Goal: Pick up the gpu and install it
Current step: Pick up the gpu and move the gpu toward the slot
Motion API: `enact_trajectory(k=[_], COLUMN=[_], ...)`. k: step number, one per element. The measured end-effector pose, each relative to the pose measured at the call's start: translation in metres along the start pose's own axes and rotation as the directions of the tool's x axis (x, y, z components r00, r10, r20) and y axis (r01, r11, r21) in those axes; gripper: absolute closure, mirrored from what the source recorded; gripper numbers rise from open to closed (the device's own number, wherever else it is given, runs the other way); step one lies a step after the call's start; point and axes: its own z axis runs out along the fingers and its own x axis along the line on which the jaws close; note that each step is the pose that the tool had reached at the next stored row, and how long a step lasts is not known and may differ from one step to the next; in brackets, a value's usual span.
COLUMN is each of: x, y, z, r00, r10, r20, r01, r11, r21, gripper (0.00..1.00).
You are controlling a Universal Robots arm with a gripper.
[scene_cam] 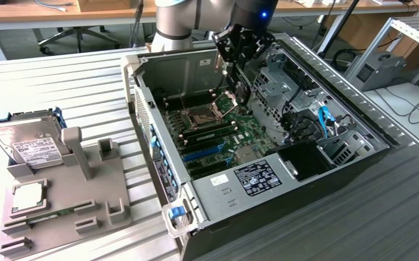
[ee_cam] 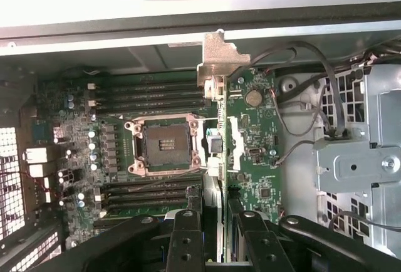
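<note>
The gpu [ee_cam: 220,59] has a dull silvery metal bracket; the claw [ee_cam: 218,225] is matt black.

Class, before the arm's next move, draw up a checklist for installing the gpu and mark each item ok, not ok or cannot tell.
1. gpu clamped in the end effector: ok.
2. Computer case open, motherboard exposed: ok.
3. Blue expansion slots look free: ok.
4. gpu over those slots: not ok; it hangs beside the CPU socket.
5. Grey cables apart from the card: cannot tell.
</note>
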Motion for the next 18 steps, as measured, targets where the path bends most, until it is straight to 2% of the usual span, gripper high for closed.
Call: enact_trajectory(k=[5,9,12,18], x=[0.0,0.0,0.0,-0.001], y=[0.0046,0.0038,-0.0005,-0.0172], z=[0.002,0.0032,0.0041,0.0062], r00=[1.0,1.0,1.0,1.0], r10=[0.0,0.0,0.0,0.0], r20=[-0.0001,-0.0003,-0.0001,-0.0002], r01=[0.0,0.0,0.0,0.0], r11=[1.0,1.0,1.0,1.0], r21=[0.0001,0.0003,0.0,0.0001], gripper=[0.74,0.74,0.74,0.74])
